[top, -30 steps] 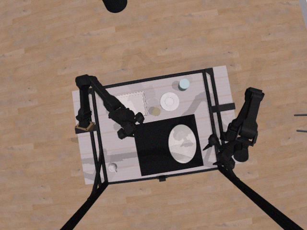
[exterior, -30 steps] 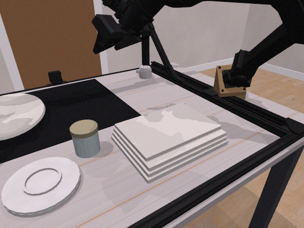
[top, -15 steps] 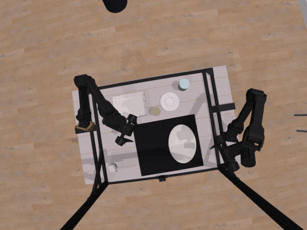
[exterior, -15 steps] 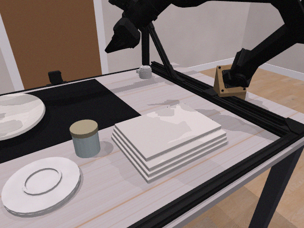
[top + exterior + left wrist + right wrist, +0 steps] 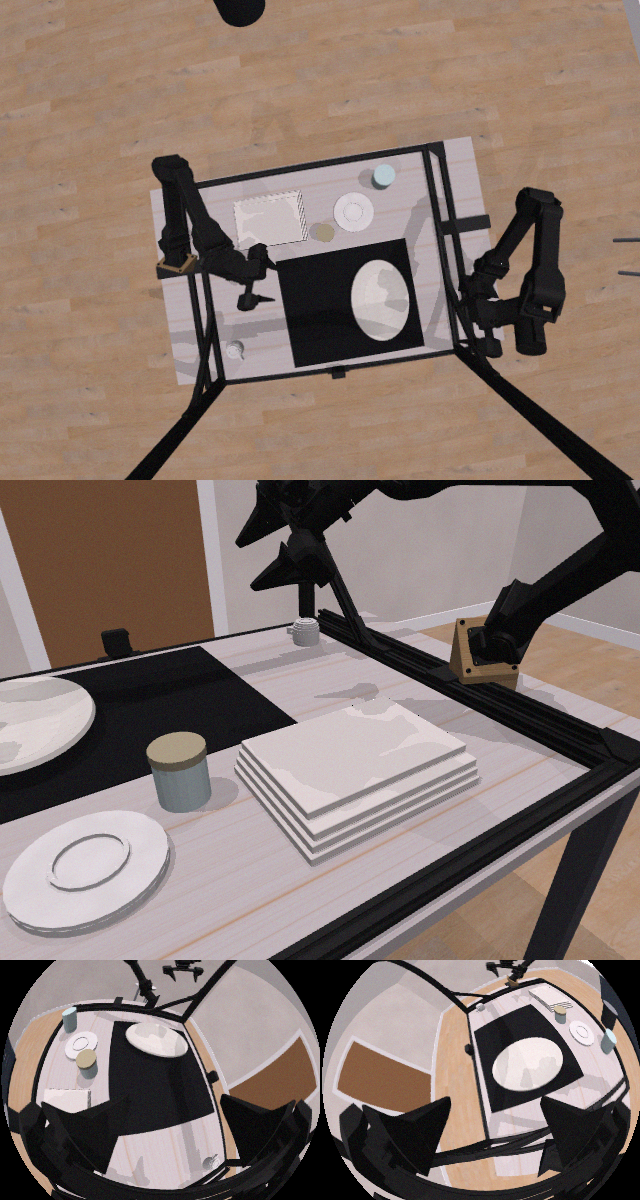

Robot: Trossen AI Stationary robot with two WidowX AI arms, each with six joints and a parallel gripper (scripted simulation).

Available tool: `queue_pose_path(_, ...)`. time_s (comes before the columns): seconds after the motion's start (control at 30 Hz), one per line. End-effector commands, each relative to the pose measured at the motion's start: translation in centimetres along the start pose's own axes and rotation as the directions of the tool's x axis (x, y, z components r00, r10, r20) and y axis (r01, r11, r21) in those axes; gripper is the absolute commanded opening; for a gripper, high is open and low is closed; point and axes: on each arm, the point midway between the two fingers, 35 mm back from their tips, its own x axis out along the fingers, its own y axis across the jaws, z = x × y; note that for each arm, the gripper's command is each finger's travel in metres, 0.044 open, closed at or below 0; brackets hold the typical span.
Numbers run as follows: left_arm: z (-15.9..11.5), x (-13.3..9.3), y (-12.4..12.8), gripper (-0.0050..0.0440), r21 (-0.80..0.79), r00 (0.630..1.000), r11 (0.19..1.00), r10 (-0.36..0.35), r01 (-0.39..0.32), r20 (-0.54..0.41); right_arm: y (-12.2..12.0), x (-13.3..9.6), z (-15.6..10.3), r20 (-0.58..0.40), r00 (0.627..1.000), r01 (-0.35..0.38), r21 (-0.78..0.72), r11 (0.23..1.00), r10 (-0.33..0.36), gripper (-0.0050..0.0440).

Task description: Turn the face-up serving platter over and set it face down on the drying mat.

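Serving platter [image 5: 379, 300] [image 5: 38, 722] [image 5: 156, 1040] [image 5: 527, 1064] appears rigid, possibly brittle; rim grasp advised. Both grippers [image 5: 272, 282] [image 5: 245, 566] [image 5: 173, 1102] [image 5: 495, 1102] are observed open, empty.

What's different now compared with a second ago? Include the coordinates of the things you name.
Both robot arms have pulled back: the left claw [image 5: 275, 284] [image 5: 245, 566] [image 5: 177, 1099] and the right claw [image 5: 461, 316] [image 5: 498, 1102] each moved outward, away from the platter [image 5: 379, 299] [image 5: 41, 722] [image 5: 156, 1040] [image 5: 527, 1064], and twisted. Nothing was picked up or let go. The platter stayed face up on the mat [image 5: 320, 310] [image 5: 206, 702] [image 5: 150, 1095] [image 5: 520, 1020].
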Motion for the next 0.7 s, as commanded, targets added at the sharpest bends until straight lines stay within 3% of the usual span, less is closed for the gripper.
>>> queue_pose_path(0.0, -1.0, -0.7, -0.4, 0.044, -0.163, 0.999, 0.986, 0.03, -0.024, 0.035, -0.3, -0.5, -0.8, 0.01, 0.999, 0.048, 0.142, 0.989, -0.05, 0.044)
queue_pose_path(0.17, -1.4, -1.1, -0.6, 0.044, -0.262, 0.998, 0.965, 0.04, -0.024, 0.057, -0.6, -0.8, -1.3, 0.016, 0.997, 0.064, 0.222, 0.973, -0.07, 0.044)
queue_pose_path(0.2, -1.6, -1.2, -0.6, 0.044, -0.294, 0.997, 0.955, 0.043, -0.022, 0.065, -0.7, -0.9, -1.5, 0.019, 0.997, 0.067, 0.305, 0.95, -0.076, 0.044)
queue_pose_path(0.67, -3.9, -3.5, -1.1, 0.044, -0.73, 0.981, 0.681, 0.092, 0.065, 0.173, -2.4, -2.5, -3.5, 0.079, 0.981, 0.088, 0.628, 0.773, -0.175, 0.044)
